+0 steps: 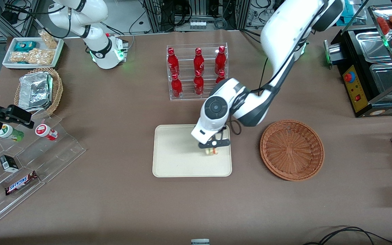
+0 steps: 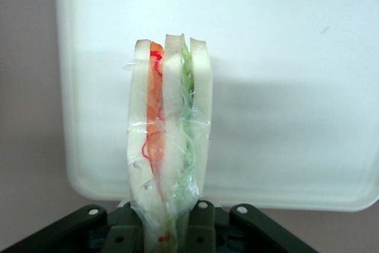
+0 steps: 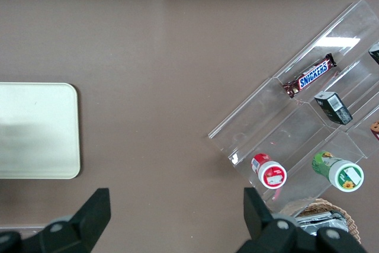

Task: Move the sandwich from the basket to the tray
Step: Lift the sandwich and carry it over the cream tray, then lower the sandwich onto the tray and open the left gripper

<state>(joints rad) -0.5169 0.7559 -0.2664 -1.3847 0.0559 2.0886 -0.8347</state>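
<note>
My gripper (image 1: 212, 148) hangs over the cream tray (image 1: 175, 163), near the tray edge that faces the basket, and it is shut on the sandwich (image 1: 212, 151). In the left wrist view the wrapped sandwich (image 2: 170, 134) stands between the dark fingers (image 2: 201, 229), showing pale bread with orange-red and green filling. The tray (image 2: 296, 87) lies under it in that view. The round reddish-brown basket (image 1: 291, 149) sits beside the tray toward the working arm's end of the table, with nothing in it.
A clear rack of red bottles (image 1: 197, 71) stands farther from the front camera than the tray. Toward the parked arm's end lie a clear stepped display (image 1: 26, 170) with snacks, a tan basket holding a foil container (image 1: 37, 90) and a white snack tray (image 1: 32, 51). A black appliance (image 1: 369, 68) stands at the working arm's end.
</note>
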